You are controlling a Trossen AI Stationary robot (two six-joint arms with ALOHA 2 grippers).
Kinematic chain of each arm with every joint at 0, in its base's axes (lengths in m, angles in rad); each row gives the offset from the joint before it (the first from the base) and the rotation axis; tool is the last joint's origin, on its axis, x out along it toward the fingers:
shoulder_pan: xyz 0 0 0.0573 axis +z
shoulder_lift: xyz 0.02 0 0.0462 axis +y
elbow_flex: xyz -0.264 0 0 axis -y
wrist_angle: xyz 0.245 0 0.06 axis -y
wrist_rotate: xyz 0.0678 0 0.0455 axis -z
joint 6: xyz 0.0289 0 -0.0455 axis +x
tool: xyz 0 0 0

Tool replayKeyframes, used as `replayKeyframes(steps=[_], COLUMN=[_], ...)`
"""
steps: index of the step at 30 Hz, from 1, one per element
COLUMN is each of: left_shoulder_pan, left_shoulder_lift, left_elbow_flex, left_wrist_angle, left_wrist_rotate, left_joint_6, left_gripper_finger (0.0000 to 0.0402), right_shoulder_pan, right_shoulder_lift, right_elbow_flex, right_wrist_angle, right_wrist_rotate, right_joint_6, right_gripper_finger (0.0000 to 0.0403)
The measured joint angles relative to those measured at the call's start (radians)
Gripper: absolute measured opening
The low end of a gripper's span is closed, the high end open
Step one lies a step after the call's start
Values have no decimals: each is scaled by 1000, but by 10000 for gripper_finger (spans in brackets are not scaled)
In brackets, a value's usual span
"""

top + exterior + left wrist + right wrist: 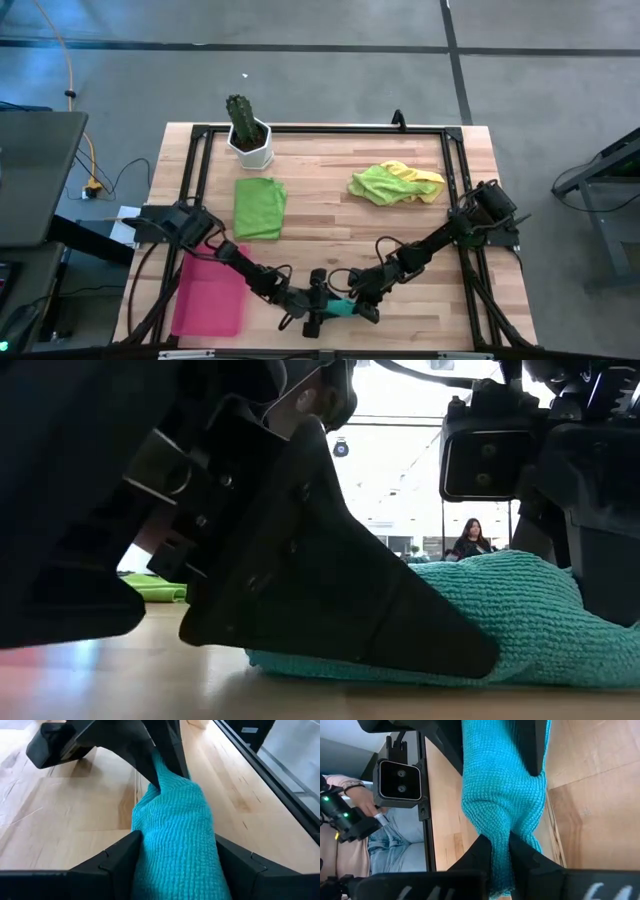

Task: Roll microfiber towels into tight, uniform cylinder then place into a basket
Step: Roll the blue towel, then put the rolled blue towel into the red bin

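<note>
- Pink tray (208, 298): lies flat at the table's near left corner, beside the left arm's base; no towel is seen in it, so by this showing none has yet been delivered.
- Green towel (260, 207): lies folded flat on the wood, between the tray and the potted cactus (246, 128), apart from both arms.
- Left gripper (322, 305): at the near edge of the table, fingers (112, 865) part open to either side of the teal towel (344, 306). In the left wrist view the cloth fills the gap and touches both fingers, so this is a loose straddle, not a firm clamp.
- Teal towel, also (175, 835): bunched into a rough, uneven roll between the two grippers, resting on the table.
- Right gripper (366, 300): meets the left one from the other side, clenched on the far end of the teal towel; the right wrist view shows the cloth pinched thin between its fingers (480, 851).
- Yellow and lime towels (396, 183): heaped together at the far right, untouched.
- Risks, as judged: with only one end pinched, the roll may loosen or twist into a cone; if the right gripper pulls while the left merely straddles, the cloth may slide out. The roll also lies near the table's edge and could drop off.
</note>
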State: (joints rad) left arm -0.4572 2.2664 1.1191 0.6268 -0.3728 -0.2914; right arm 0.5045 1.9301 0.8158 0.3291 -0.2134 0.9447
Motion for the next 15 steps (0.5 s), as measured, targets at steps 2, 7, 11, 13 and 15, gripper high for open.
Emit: replayKeyframes(steps=[2,7,11,13,15], left_shoulder_pan=[0,0,1,2,2], left_shoulder_lift=[5,6,7,7,8], left_elbow_flex=[0,0,-2,-3,-3], left_wrist_angle=[-1,-5,-4,-4,-2], left_wrist_rotate=[-14,-18,-20,-20,-16], left_joint_6=[-22,-40,-46,-47,-48], left_gripper_finger=[214,204,163,131,96], right_shoulder_pan=[0,0,0,0,0], right_shoulder_lift=[0,2,3,4,5], right_elbow_flex=[-1,-5,-5,-5,-5], right_wrist_angle=[4,33,38,39,42], right_wrist_rotate=[0,1,4,4,4], right_joint_6=[0,-22,-46,-83,-126], right_gripper_finger=[16,17,17,17,17])
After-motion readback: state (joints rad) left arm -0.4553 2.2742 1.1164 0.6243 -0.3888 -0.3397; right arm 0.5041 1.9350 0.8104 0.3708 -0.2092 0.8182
